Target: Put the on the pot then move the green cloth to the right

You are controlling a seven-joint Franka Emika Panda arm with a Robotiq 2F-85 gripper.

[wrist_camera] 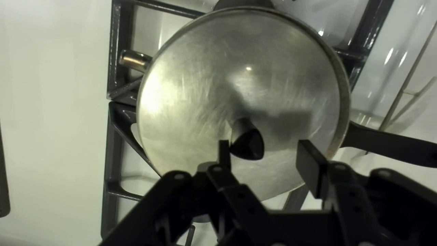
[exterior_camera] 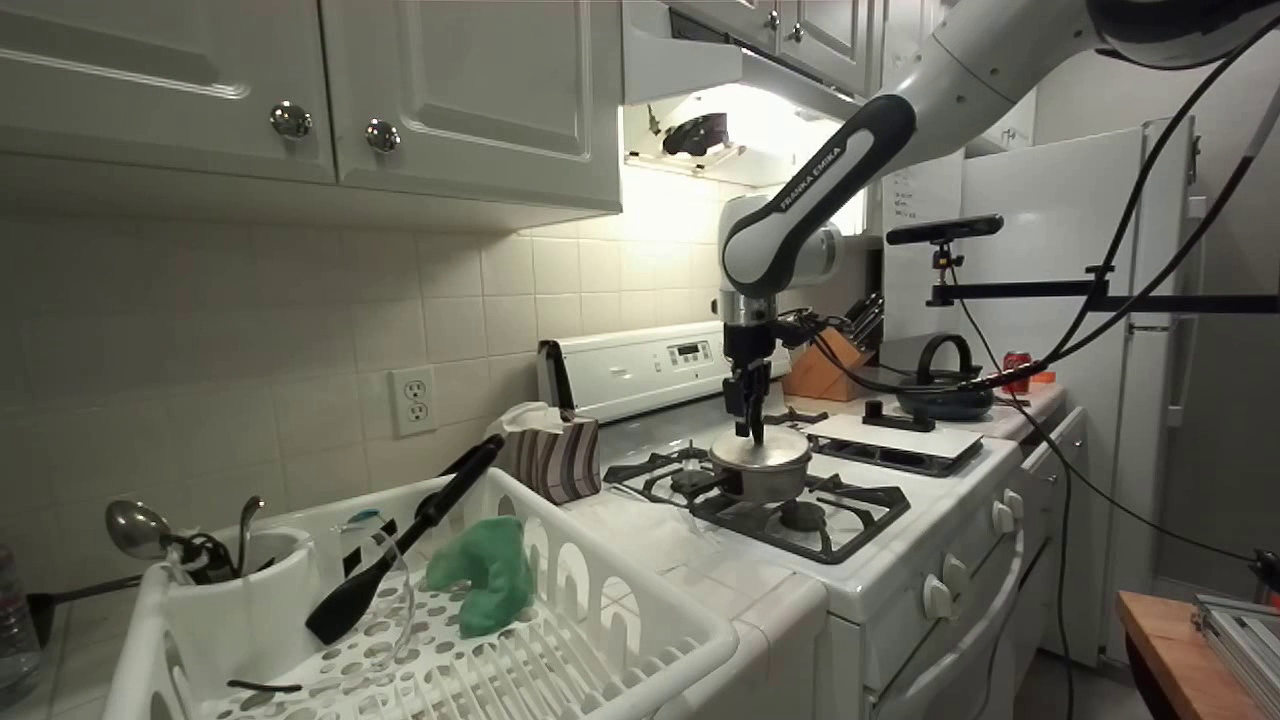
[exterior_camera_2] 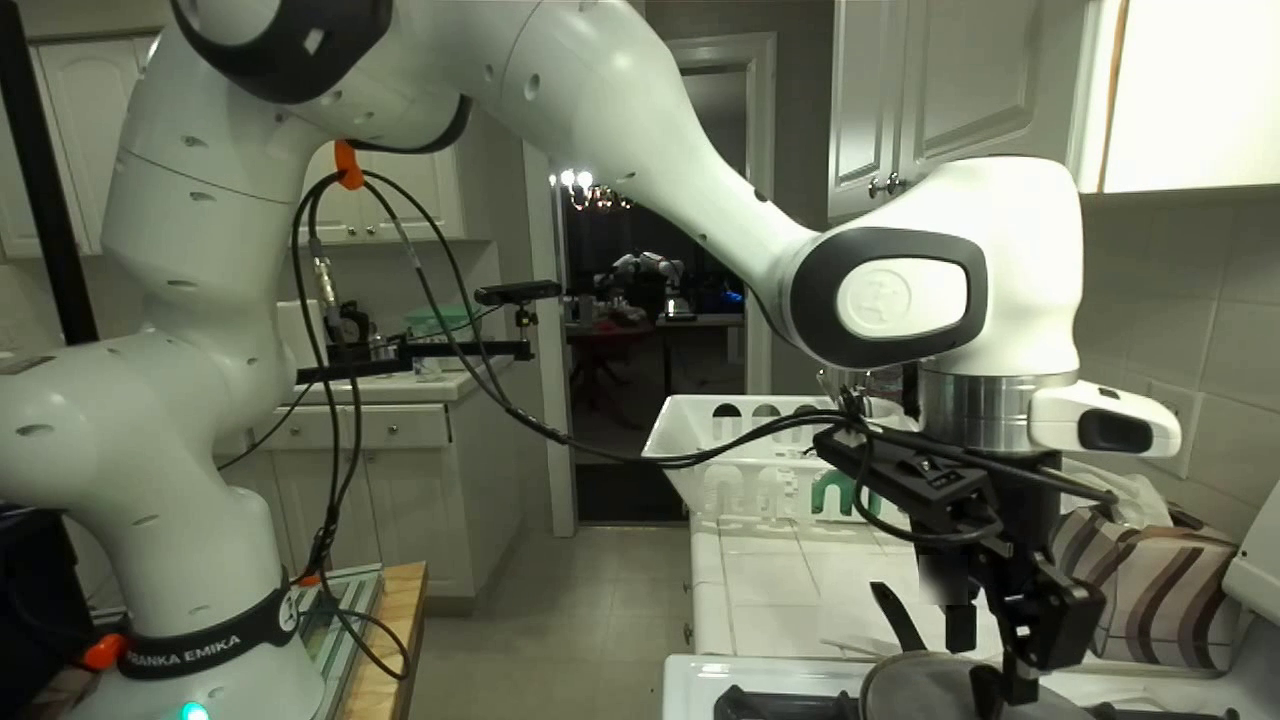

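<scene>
Lid knob (wrist_camera: 249, 143) btwn gripper (wrist_camera: 264, 158) fingers (wrist_camera: 312, 169) (nr one)

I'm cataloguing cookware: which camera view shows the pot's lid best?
The wrist view: it looks down on the lid, showing most of its face and knob; the claw hides some lower edge. Both exterior views show it slantwise, partly behind the claw; in an exterior view the picture's edge crops the lid.

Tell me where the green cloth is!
In an exterior view, low and left of centre, the green cloth lies in the white rack, to the right of the black spatula.
</scene>
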